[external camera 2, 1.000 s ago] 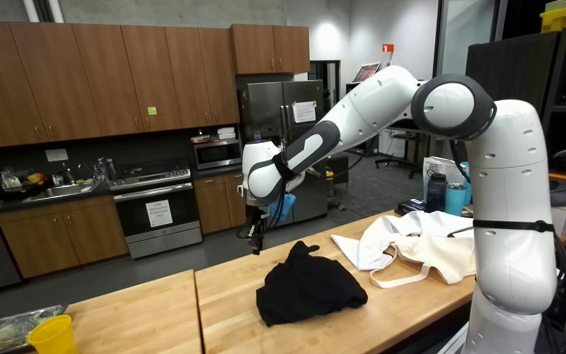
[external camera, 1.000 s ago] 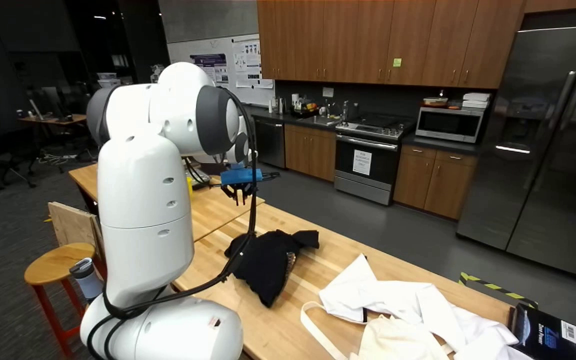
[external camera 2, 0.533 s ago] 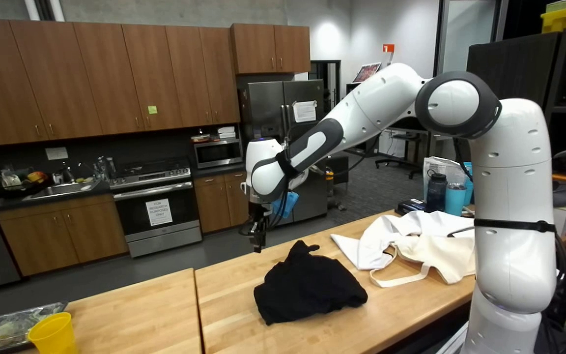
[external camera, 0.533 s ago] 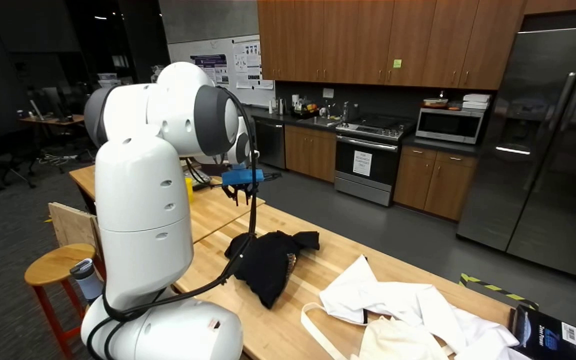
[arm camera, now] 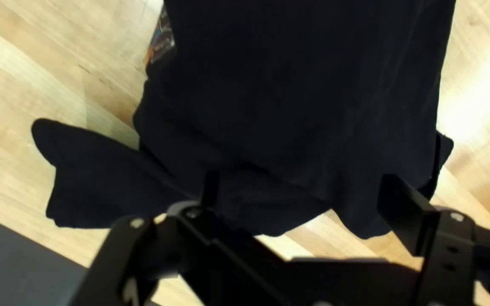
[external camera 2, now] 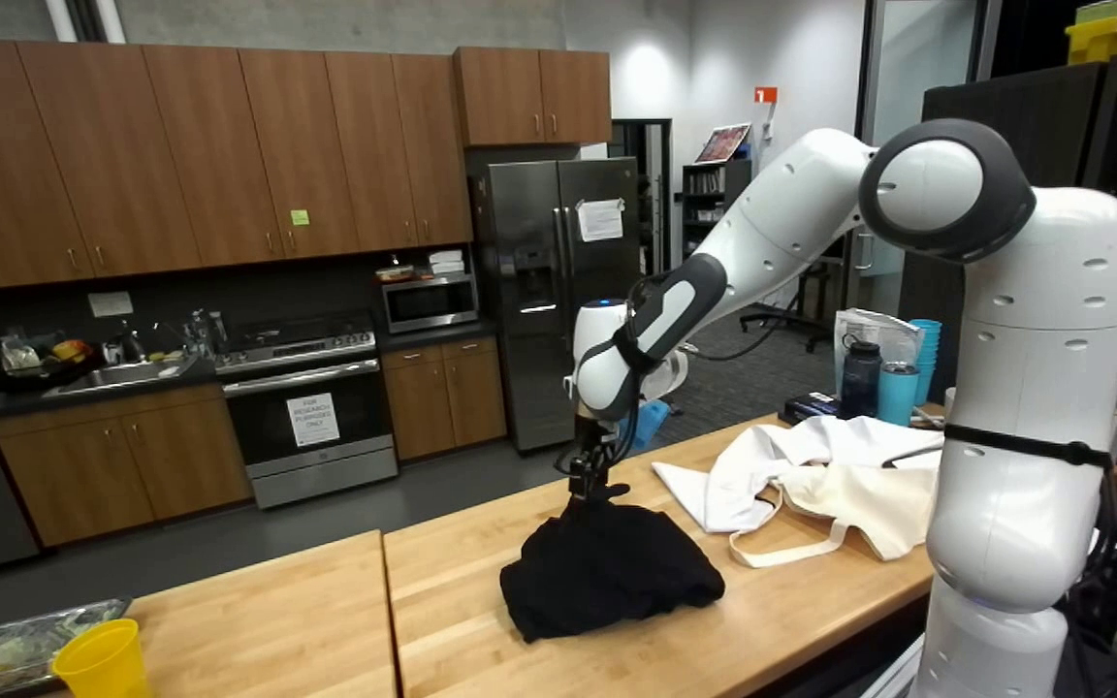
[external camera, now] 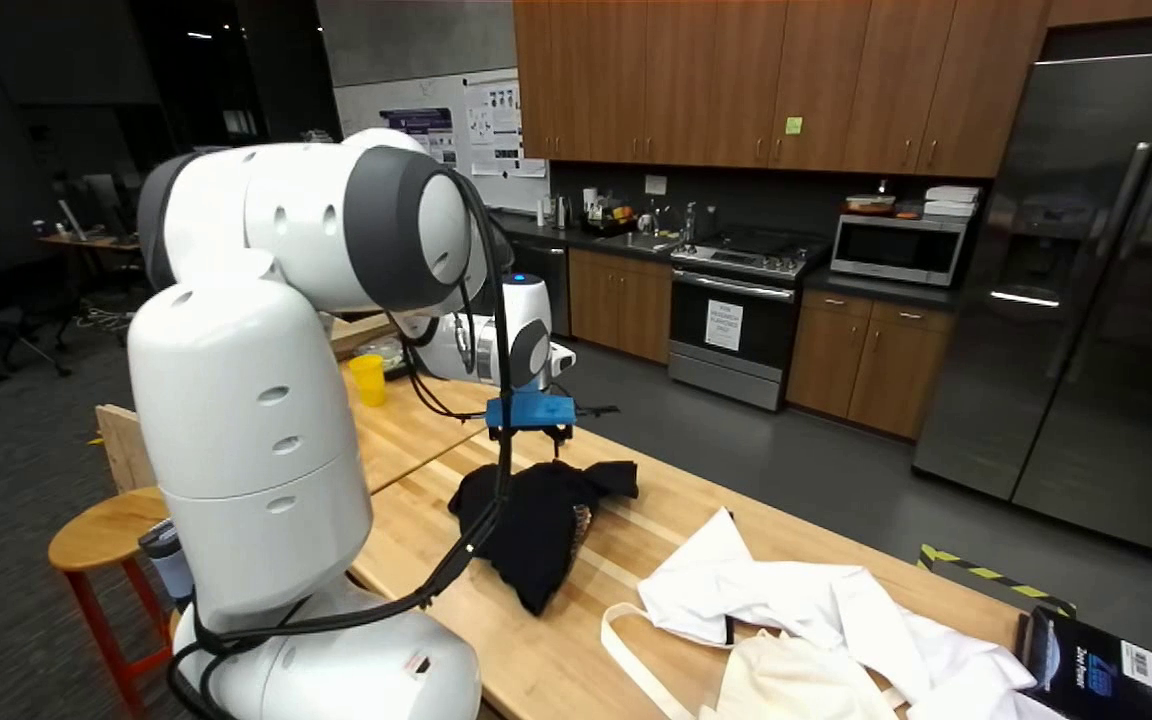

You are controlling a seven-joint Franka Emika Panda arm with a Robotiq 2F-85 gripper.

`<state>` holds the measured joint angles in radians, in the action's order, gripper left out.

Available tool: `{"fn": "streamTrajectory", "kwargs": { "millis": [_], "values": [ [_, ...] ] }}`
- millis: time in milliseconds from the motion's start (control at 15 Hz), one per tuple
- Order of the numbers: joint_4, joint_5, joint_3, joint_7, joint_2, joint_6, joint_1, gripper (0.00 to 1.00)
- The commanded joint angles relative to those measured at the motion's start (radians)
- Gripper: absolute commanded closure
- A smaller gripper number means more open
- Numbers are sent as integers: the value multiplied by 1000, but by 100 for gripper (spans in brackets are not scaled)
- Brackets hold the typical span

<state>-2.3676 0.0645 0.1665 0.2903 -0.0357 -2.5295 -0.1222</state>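
A crumpled black garment (external camera: 536,530) lies on the wooden table and shows in both exterior views; in the wrist view the same dark cloth (arm camera: 296,93) fills most of the picture. My gripper (arm camera: 301,189) has its fingers spread wide with nothing held between them. Below it are the near folds of the cloth and a strip of bare wood. From outside, the gripper (external camera 2: 590,485) appears just above the garment's far end, pointing down. Whether the fingertips touch the fabric cannot be told. A small patterned patch (arm camera: 161,42) shows at the cloth's edge.
A white cloth (external camera: 816,600) and a cream bag with a strap (external camera: 796,685) lie farther along the table. Beyond them are a black box (external camera: 1096,665), a dark bottle (external camera 2: 861,378) and a blue tumbler (external camera 2: 898,393). A yellow cup (external camera 2: 105,659) stands beside a clear tray (external camera 2: 30,635).
The arm has swung and come down, bringing the gripper from another spot over the table to over the garment's far end. Its fingers now stand farther apart. The garment looks unmoved.
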Motion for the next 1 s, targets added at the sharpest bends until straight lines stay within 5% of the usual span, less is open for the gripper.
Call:
{"fn": "streamTrajectory", "kwargs": {
  "millis": [0, 533, 600, 933],
  "values": [
    [-128, 83, -15, 130, 118, -25, 4, 0],
    [-247, 168, -75, 269, 192, -28, -14, 0],
    [-252, 172, -81, 283, 185, -28, -17, 25],
    [-213, 141, -71, 291, 107, -47, -33, 55]
  ]
}}
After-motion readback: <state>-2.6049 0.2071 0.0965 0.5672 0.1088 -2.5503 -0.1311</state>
